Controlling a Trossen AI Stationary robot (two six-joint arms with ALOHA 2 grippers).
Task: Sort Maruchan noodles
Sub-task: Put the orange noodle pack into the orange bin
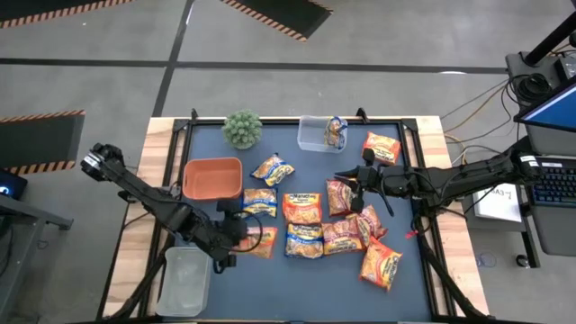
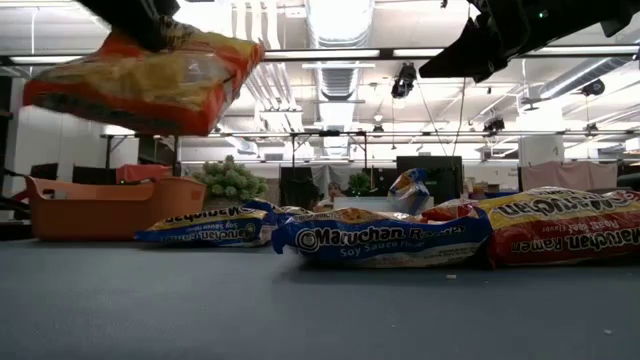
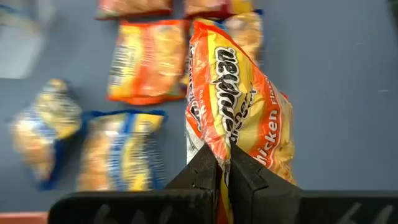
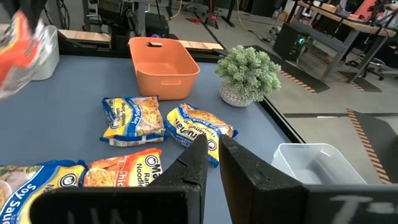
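Gripping an orange noodle packet, left tool hangs near orange tray; right tool clenched, empty.

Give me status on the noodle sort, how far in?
Early. Done: only one blue packet sits in the far clear tub; the orange tray and the near clear tub look empty. In hand: left gripper holds an orange chicken packet lifted off the mat, fingers shut on its edge. Right gripper hangs shut and empty above the pile. Left: roughly a dozen loose packets.
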